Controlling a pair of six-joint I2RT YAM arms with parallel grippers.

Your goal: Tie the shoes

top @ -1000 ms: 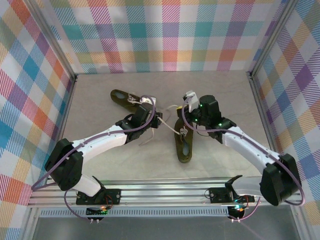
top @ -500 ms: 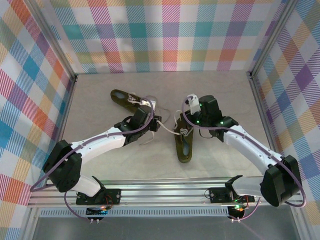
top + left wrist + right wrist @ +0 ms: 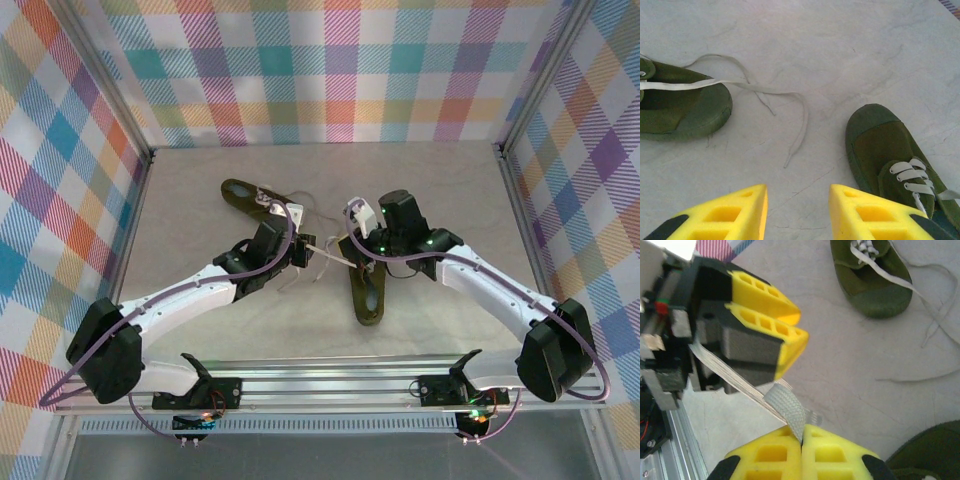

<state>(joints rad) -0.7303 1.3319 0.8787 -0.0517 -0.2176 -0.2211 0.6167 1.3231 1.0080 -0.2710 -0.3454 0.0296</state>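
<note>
**Setting:** robotics lab, enclosed test cell.

We list as evidence:
- Pastel plaid fabric panels (image 3: 340, 70) close the 9, 12 and 3 o'clock sides.
- Bare aluminium corner posts (image 3: 105, 80) frame the panels.
- A pale, stone-look tabletop (image 3: 440, 180) forms the floor of the cell.
- A slotted aluminium rail (image 3: 330, 385) runs across 6 o'clock, with two black arm bases (image 3: 195, 385) bolted to it.
- We note small red and green indicator lights (image 3: 471, 416) glowing on exposed electronics under the rail, at 5 and 7 o'clock.

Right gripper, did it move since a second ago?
Yes. In the top view the right gripper has slid toward 6 o'clock and slightly left, pinching a lace.
</note>
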